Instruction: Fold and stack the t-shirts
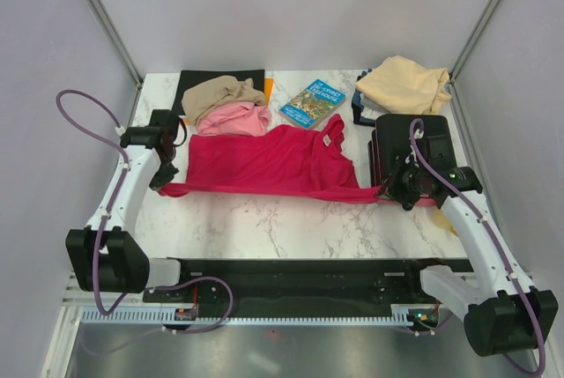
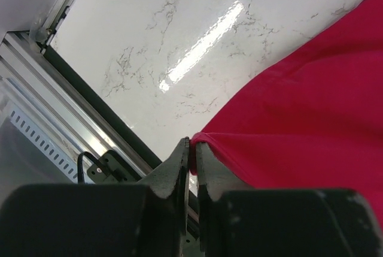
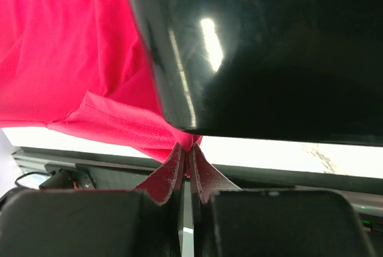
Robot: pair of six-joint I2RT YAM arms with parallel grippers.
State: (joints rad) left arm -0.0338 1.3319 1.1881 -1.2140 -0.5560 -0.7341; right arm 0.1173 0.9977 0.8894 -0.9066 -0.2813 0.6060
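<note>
Crimson t-shirt (image 1: 273, 166): lies across the middle of the marble worktop (image 1: 291, 224), its near edge held up in the air, collar toward the far right. Near edge drawn into an almost straight line from one side to the other, with small folds along it. Fills most of the width between the two arms.

Left hand (image 2: 192, 149): closed down to a thin slit, with the shirt's near left corner nipped between the fingertips. Sits well above the worktop at the left side, with bare marble beyond it in the wrist view.

Right hand (image 3: 185, 152): likewise closed to a narrow slit, gripping a bunched bit of the shirt's right end between its tips. Sits just beside the near corner of a black glossy box (image 1: 414, 144), which looms over the cloth in the wrist view.

Farther back, in a loose heap touching the crimson cloth's far edge: pink t-shirt (image 1: 233, 119), and on top of it and behind, tan-brown t-shirt (image 1: 220, 92), partly over a black mat (image 1: 198, 78). Near the far middle, apart from the heap: blue book (image 1: 312, 102), lying askew. In the far right corner, crumpled: peach-cream t-shirt (image 1: 405, 84).
</note>
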